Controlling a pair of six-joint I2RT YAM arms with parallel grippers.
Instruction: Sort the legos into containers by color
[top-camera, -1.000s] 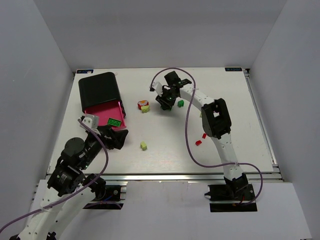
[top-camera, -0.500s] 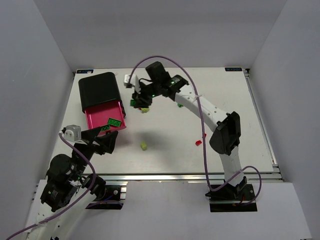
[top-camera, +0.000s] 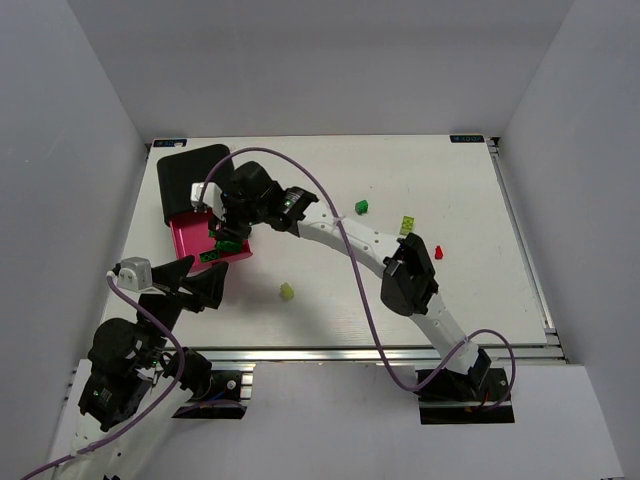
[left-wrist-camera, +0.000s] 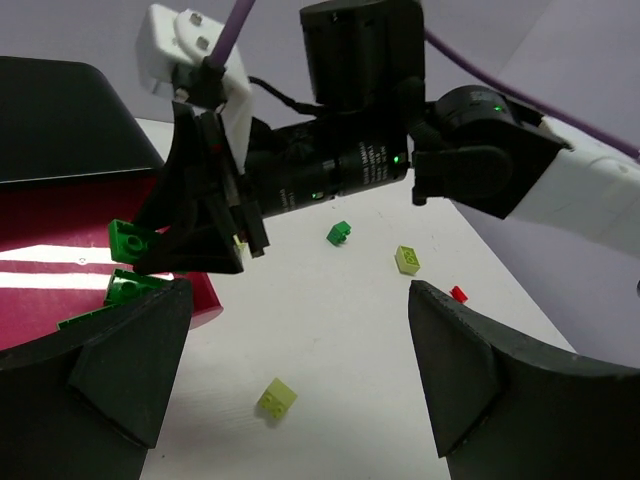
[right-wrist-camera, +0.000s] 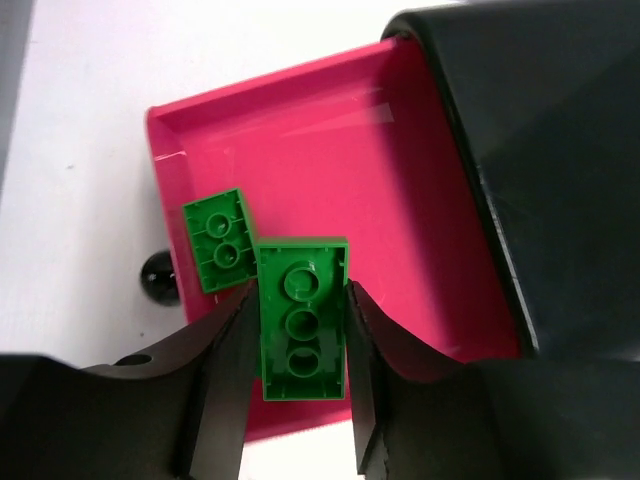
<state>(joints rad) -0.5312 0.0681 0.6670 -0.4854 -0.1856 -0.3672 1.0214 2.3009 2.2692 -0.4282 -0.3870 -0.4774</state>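
- The right hand (right-wrist-camera: 300, 300) is pinching a held green brick (right-wrist-camera: 303, 335) by its long sides, hollow underside facing the wrist camera.
- That hand is hanging over the pink drawer (right-wrist-camera: 400, 180), which is sticking out of the black box (right-wrist-camera: 560, 150). The brick is not touching the drawer floor.
- A second green brick (right-wrist-camera: 222, 240) is lying in the drawer below the hand's fingertips, apart from the held one.
- The drawer's black knob (right-wrist-camera: 158, 277) is showing just outside the front wall.
- The left hand (left-wrist-camera: 300, 330) is hovering near the drawer's front, fingers spread wide and gripping nothing.
- A near lime brick (left-wrist-camera: 277, 398) is lying on the table (left-wrist-camera: 330, 320) ahead of the gap between the left hand's fingers.
- Farther ahead of it, a loose green brick (left-wrist-camera: 339, 233), a far lime brick (left-wrist-camera: 406, 260) and a red brick (left-wrist-camera: 458, 294) are lying apart from both hands.
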